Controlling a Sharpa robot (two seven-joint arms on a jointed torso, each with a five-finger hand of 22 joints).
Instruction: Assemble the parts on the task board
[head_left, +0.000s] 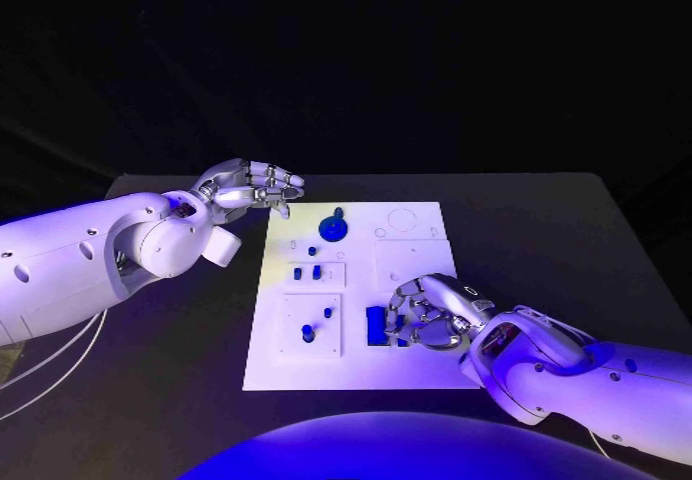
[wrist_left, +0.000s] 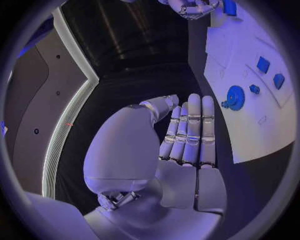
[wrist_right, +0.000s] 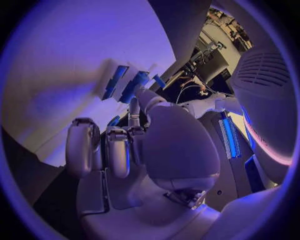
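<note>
The white task board (head_left: 418, 250) (wrist_left: 250, 130) lies mid-table. A round blue gear part (head_left: 333, 229) (wrist_left: 235, 96) sits at its far end, and small blue parts (head_left: 307, 272) (wrist_left: 263, 64) stand in the left recesses. My left hand (head_left: 253, 188) (wrist_left: 181, 145) hovers off the board's far left corner with its fingers bent and nothing in it. My right hand (head_left: 430, 315) (wrist_right: 144, 145) curls down over the board's near right part, fingertips against a long blue part (head_left: 376, 325) (wrist_right: 115, 81). Bits of blue show between the fingers; a grip cannot be made out.
Black table (head_left: 548, 230) surrounds the board, with bare room to the right and at the far side. Two more small blue parts (head_left: 307, 333) sit in the near left recess. My left forearm (head_left: 87, 260) lies over the table's left side.
</note>
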